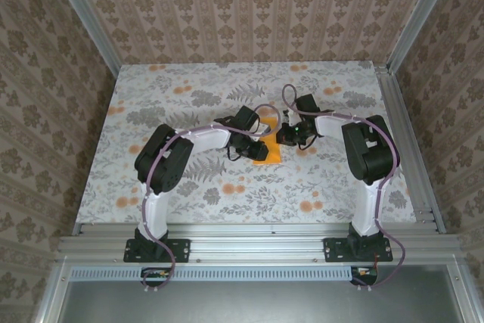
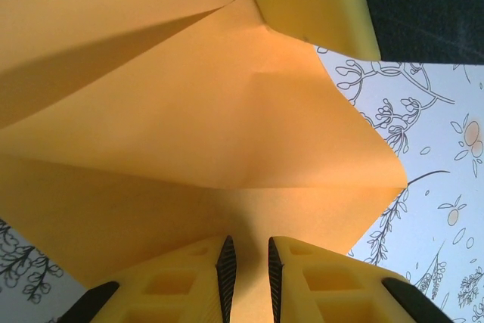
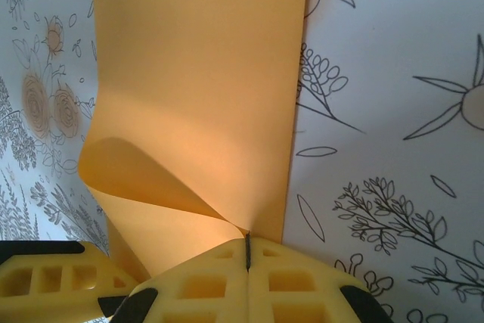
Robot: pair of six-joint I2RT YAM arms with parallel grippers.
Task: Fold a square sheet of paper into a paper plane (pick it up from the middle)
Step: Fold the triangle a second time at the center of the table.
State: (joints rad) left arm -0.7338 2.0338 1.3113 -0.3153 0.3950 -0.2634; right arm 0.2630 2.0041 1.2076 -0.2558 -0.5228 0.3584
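The square sheet of paper (image 1: 267,149) is bright orange and lies partly folded at the table's middle, between my two grippers. In the left wrist view the paper (image 2: 197,119) shows creases and raised flaps. My left gripper (image 2: 249,262) sits over its near part, jaws a narrow gap apart, with orange paper seen through the gap. My right gripper (image 3: 247,246) is shut on an edge of the paper (image 3: 197,81), which curls up from the tablecloth into its tips. From above, the left gripper (image 1: 253,144) and right gripper (image 1: 285,136) face each other across the sheet.
The flowered tablecloth (image 1: 189,187) covers the table, framed by aluminium rails (image 1: 412,156) and patterned walls. A yellow finger of the right gripper (image 2: 318,5) stands at the top of the left wrist view. The left gripper's finger (image 3: 38,277) shows at the right wrist view's lower left.
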